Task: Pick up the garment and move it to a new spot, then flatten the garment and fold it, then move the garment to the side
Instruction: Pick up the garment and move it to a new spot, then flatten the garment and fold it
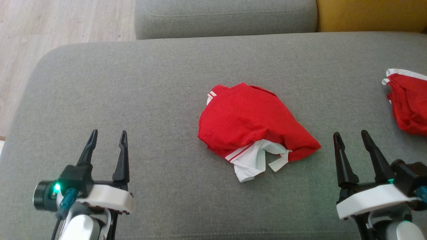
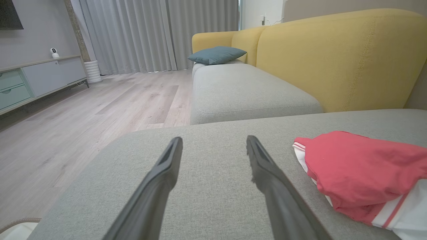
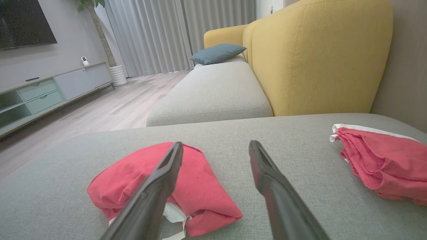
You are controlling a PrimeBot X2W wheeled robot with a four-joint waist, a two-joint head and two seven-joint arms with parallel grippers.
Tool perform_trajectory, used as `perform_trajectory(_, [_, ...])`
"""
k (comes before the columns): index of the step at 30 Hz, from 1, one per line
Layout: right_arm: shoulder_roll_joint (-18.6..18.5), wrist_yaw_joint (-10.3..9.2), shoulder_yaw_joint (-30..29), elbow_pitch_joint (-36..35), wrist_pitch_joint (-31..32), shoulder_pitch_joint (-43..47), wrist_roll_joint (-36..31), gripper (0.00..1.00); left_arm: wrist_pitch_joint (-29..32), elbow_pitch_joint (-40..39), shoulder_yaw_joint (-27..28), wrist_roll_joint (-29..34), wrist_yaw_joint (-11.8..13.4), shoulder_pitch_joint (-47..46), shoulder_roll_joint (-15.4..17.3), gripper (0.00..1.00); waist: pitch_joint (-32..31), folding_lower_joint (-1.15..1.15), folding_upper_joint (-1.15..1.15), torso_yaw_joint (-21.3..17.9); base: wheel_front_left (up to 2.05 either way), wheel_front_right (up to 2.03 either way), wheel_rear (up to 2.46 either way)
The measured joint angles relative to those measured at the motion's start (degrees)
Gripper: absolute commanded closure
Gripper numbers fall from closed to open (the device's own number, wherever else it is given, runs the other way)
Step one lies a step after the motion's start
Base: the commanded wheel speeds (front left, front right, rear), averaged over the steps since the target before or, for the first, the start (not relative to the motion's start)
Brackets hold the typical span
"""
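Red and crumpled, the garment (image 1: 253, 123) lies in a loose heap near the middle of the grey cushion (image 1: 133, 83). Its white lining and red-striped white trim spill out at the edge nearest the robot. The left gripper (image 1: 109, 132) sits over bare fabric well to the garment's left, its two dark fingers spread apart with nothing between them. The right gripper (image 1: 350, 133) is on the garment's other side, near the heap's pointed corner but clear of it, its fingers likewise spread and empty. In the right wrist view, one finger of that gripper crosses in front of the heap. A second red garment (image 1: 408, 100) with a white edge rests at the cushion's far right, well apart from the first. Beyond the cushion stand another grey seat (image 2: 247, 90), a yellow sofa back (image 2: 333, 56) and a teal pillow (image 2: 217, 55). Pale wood floor (image 1: 50, 26) shows to the left.
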Motion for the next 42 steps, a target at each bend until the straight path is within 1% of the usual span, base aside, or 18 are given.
perform_trajectory(21, [0.02, 0.0, -0.08, -0.03, 0.04, 0.0, 0.03, 0.0, 0.1, 0.96, -1.74, -0.25, -0.02, -0.13, 0.33, 0.0, 0.58, 0.0, 0.0, 0.33, 0.0, 0.0, 0.0])
perform_trajectory(25, [0.02, 0.0, -0.13, -0.24, 0.3, -0.03, 0.02, 0.0, 1.7, 0.67, -3.49, 0.0, -0.34, -0.74, 0.31, 0.0, 1.62, 0.0, 0.0, 0.31, 0.0, 0.0, 0.0])
perform_trajectory(28, [0.03, 0.0, -0.11, -0.6, 0.45, -0.2, 0.02, 0.0, 4.59, 0.26, -6.3, 0.08, -1.66, -2.55, -0.58, 0.0, 2.79, 0.0, 0.0, 0.18, 0.0, 0.0, 0.0])
perform_trajectory(33, [0.03, 0.0, 0.1, -0.86, 0.45, -1.62, 0.02, 0.0, 10.94, 0.77, -13.08, 0.4, -5.45, -6.96, -4.31, 0.0, 5.15, 0.0, 0.0, -0.46, 0.0, 0.0, 0.0])
perform_trajectory(36, [0.03, 0.0, 0.31, -0.83, 0.43, -2.51, 0.03, 0.0, 14.68, 2.45, -17.19, 0.38, -8.08, -8.77, -6.64, 0.0, 6.48, 0.0, 0.0, -1.23, 0.0, 0.0, 0.0])
perform_trajectory(39, [0.03, 0.0, 0.55, -0.7, 0.35, -3.21, 0.11, 0.0, 17.97, 5.05, -20.72, -0.1, -10.48, -10.02, -7.9, 0.0, 7.71, 0.0, 0.0, -2.29, 0.0, 0.0, 0.0])
perform_trajectory(42, [0.03, 0.0, 0.59, -0.35, -0.13, -3.98, 0.25, 0.0, 20.43, 7.69, -23.35, -0.6, -11.96, -11.11, -8.81, 0.0, 8.86, 0.0, 0.0, -3.43, 0.0, 0.0, 0.0])
